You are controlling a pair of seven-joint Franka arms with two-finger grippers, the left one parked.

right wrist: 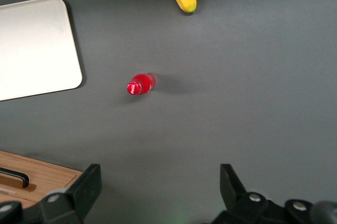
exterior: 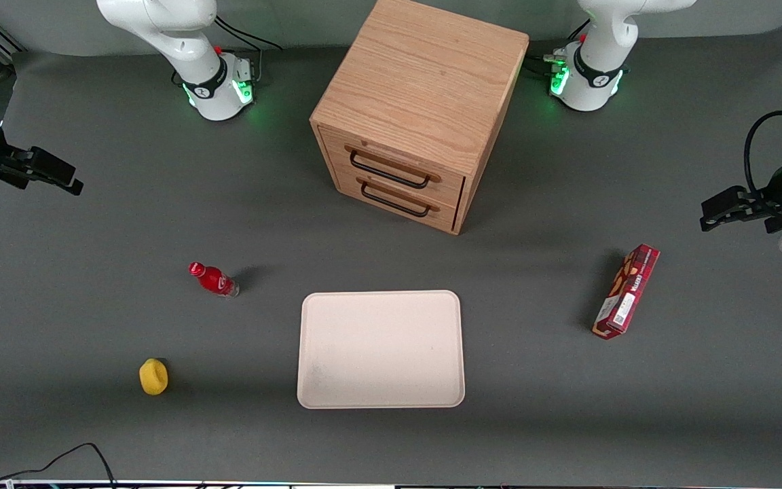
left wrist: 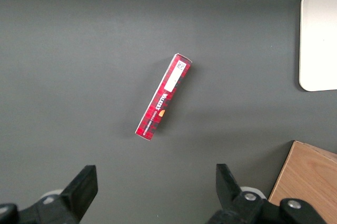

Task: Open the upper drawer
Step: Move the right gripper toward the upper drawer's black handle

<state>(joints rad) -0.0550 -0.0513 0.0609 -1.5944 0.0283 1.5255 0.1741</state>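
Upper drawer [exterior: 391, 165] sits closed in the oak cabinet [exterior: 425, 81] at the upper middle of the front view, its black handle [exterior: 389, 170] above the lower drawer [exterior: 398, 197]. At the frame's left edge the gripper [exterior: 58, 178] hangs with fingers spread, grasping nothing, well apart from the cabinet. A red bottle [right wrist: 141, 84] lies below it.

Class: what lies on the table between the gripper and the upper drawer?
Nothing: in the front view, bare table separates the open gripper from the upper drawer.
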